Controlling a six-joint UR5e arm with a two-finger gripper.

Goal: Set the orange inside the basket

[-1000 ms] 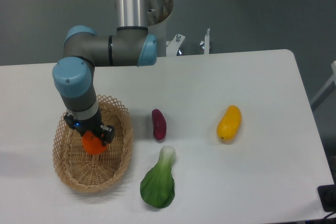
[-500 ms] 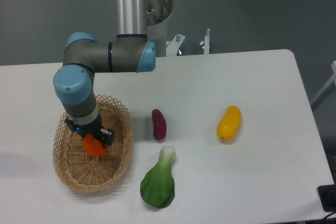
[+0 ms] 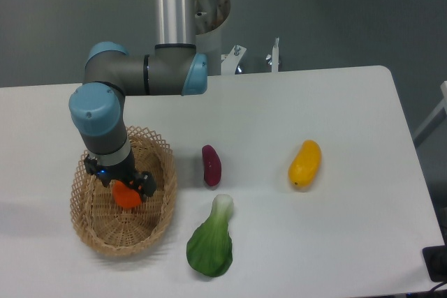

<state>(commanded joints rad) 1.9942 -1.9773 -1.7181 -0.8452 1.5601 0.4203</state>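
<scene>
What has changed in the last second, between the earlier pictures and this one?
The pincer moved slightly lower into the basket, carrying the orange with it; it has now let go. The purple vegetable, bok choy and yellow fruit stayed put.

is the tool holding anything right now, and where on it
The tool appears open around the orange, no longer gripping it, over the inside of the basket.
</scene>
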